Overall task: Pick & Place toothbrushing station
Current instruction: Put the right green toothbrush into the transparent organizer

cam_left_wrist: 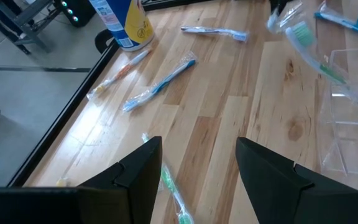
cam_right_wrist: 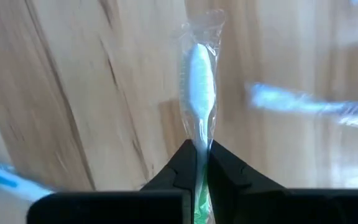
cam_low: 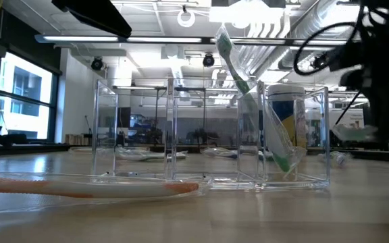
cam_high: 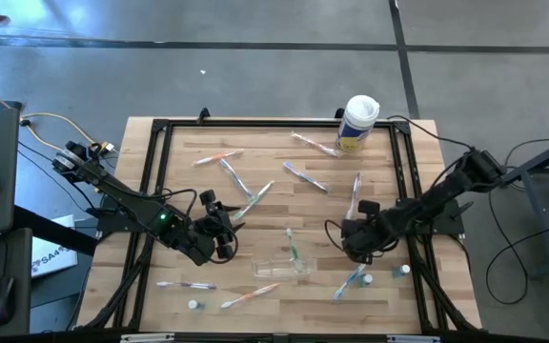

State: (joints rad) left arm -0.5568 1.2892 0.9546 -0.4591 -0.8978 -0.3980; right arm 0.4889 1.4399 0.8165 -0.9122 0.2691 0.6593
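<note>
On the wooden table: you see a clear plastic compartment organiser [cam_high: 282,264] near the front edge, one green toothbrush [cam_low: 248,94] leaning inside.
Right gripper [cam_right_wrist: 201,163]: fingers pinched tight on a wrapped white-headed, green-handled toothbrush [cam_right_wrist: 199,87].
Left gripper [cam_left_wrist: 197,165]: fingers half open, empty, left of the organiser.
Around you: wrapped toothbrushes scattered.

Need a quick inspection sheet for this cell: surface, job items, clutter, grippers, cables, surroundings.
Surface: wooden table, dark frame.
Job's things: clear organizer holding one green toothbrush; wrapped toothbrushes scattered.
Clutter: white canister at far edge.
Grippers: left gripper open, empty, above the wood; right gripper shut on wrapped toothbrush.
Cables: yellow cable left of table; black cables right.
Surroundings: concrete floor; a person's foot seen beyond the table.
</note>
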